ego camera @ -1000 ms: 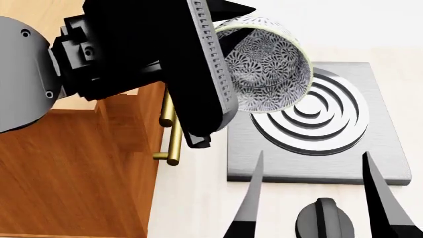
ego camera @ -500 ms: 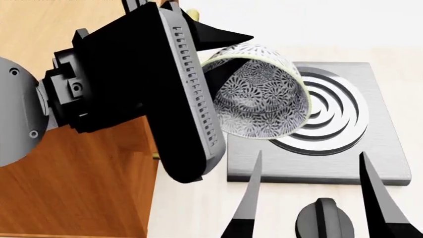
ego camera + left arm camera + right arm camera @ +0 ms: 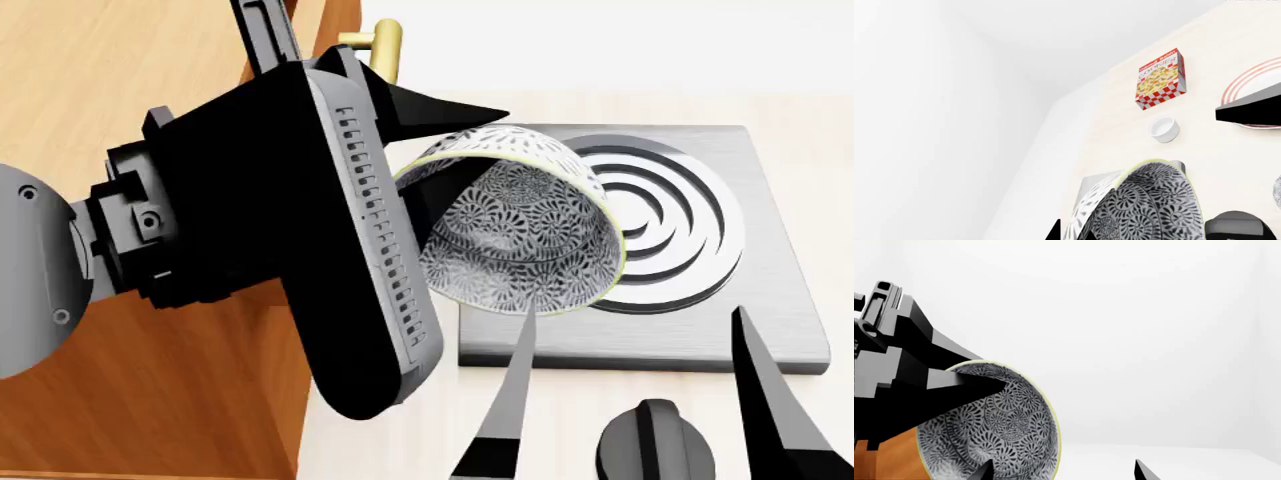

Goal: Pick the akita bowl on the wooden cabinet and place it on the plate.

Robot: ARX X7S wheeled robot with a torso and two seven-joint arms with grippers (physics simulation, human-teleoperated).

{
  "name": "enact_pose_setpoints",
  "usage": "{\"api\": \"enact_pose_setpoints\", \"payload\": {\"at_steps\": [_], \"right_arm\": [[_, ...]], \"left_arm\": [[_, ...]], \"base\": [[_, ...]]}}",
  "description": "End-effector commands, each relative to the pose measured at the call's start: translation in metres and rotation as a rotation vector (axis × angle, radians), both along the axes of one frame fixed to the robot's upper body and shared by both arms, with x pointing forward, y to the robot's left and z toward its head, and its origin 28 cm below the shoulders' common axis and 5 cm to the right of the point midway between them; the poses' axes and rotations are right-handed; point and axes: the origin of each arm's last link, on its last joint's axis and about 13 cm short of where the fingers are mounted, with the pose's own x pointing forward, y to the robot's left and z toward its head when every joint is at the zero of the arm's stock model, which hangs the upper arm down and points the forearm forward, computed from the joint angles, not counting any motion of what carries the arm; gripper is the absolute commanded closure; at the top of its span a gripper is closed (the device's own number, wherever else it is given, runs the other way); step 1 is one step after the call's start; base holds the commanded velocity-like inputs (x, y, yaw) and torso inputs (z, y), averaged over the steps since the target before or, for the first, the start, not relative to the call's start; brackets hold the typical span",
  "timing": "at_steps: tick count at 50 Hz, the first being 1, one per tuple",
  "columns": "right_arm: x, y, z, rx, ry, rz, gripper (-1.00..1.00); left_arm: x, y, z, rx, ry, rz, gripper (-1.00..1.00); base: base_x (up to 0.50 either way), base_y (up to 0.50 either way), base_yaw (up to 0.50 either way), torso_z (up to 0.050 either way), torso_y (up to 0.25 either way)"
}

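Note:
My left gripper (image 3: 447,150) is shut on the akita bowl (image 3: 514,230), one finger outside its rim and one inside. The bowl hangs tilted on its side in the air, over the left edge of the stove and beside the wooden cabinet (image 3: 134,400). The left wrist view shows the patterned bowl (image 3: 1154,205) against the gripper (image 3: 1071,235), and the red-ringed plate (image 3: 1254,82) far across the counter, partly cut by the frame and a dark bar. My right gripper (image 3: 630,312) stands open and empty near the stove's front edge, just below the bowl (image 3: 994,425).
The dark square stove (image 3: 767,335) has a ring burner and a knob (image 3: 654,440) in front. A brass handle (image 3: 380,45) sticks out of the cabinet. A cookie box (image 3: 1161,79) and a small white cup (image 3: 1163,128) stand between the stove and the plate.
My left arm has brought the bowl nearer to me and slightly left, and the bowl has tipped further over. The right gripper has stayed in place.

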Motion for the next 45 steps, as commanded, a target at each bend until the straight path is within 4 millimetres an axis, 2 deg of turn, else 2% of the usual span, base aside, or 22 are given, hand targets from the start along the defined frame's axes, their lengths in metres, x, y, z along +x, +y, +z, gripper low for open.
{"api": "enact_pose_setpoints", "payload": {"at_steps": [1,15,45], "right_arm": [[0.001,0.0,0.0,0.001,0.013,-0.007,-1.0],[0.002,0.002,-0.002,-0.016,0.029,0.002,-1.0],[0.005,0.0,-0.002,0.011,0.041,-0.022,-1.0]], "left_arm": [[-0.006,0.003,-0.001,-0.02,-0.02,0.001,1.0],[-0.018,0.001,-0.003,-0.014,-0.026,-0.035,1.0],[-0.024,0.005,-0.008,-0.009,-0.025,-0.036,1.0]], "base": [[0.0,0.0,0.0,0.0,0.0],[0.0,0.0,0.0,0.0,0.001],[0.0,0.0,0.0,0.0,0.0]]}}
